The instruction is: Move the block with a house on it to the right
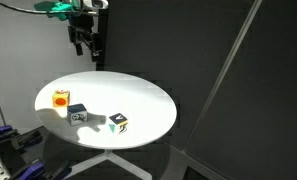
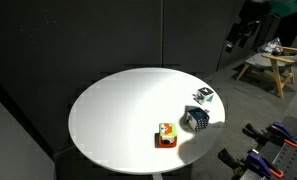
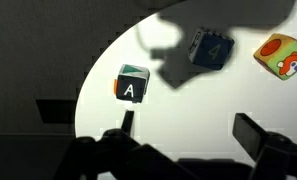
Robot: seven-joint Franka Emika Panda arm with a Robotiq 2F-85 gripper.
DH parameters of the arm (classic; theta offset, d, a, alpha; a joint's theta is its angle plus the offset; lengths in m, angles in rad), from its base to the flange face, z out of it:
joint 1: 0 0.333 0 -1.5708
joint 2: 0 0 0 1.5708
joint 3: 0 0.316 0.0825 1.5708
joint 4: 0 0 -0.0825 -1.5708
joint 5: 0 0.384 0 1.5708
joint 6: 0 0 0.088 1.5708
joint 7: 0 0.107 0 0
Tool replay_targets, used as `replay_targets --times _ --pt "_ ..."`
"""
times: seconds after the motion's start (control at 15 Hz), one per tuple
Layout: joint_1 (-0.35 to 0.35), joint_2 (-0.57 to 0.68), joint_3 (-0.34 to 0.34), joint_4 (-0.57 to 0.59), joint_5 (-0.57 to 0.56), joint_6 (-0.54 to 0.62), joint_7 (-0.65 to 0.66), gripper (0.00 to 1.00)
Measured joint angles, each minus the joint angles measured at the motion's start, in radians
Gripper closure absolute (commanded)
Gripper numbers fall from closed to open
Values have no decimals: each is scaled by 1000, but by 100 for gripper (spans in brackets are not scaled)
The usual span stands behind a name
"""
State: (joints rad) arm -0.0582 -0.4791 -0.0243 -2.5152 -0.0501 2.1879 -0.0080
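The block with a house on it (image 1: 61,99) is a small orange-yellow cube with a red picture, near the round white table's edge. It also shows in an exterior view (image 2: 167,135) and at the right edge of the wrist view (image 3: 282,55). My gripper (image 1: 82,40) hangs high above the table, far from the blocks. In the wrist view its fingers (image 3: 188,130) are spread wide with nothing between them.
A blue-and-white cube (image 1: 78,113) (image 2: 196,118) (image 3: 210,48) and a white cube with green and dark marks (image 1: 118,123) (image 2: 203,96) (image 3: 131,84) stand on the round white table (image 1: 138,95). Dark panels surround it. A wooden armchair (image 2: 268,68) stands beyond.
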Motion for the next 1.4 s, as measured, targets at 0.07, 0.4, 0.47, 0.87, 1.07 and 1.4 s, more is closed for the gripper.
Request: replay_targets --times 0.07,0.4,0.47,0.87,1.07,1.4 --pt "7 5 7 0 -8 12 -2 0" --pt "50 43 42 0 -57 73 -39 0" --pt "61 54 49 1 -64 85 -50 0" --pt "135 132 77 5 -71 160 -147 0" --pt "174 169 81 7 -71 199 -200 0" --pt "243 217 92 6 -56 244 -295 0"
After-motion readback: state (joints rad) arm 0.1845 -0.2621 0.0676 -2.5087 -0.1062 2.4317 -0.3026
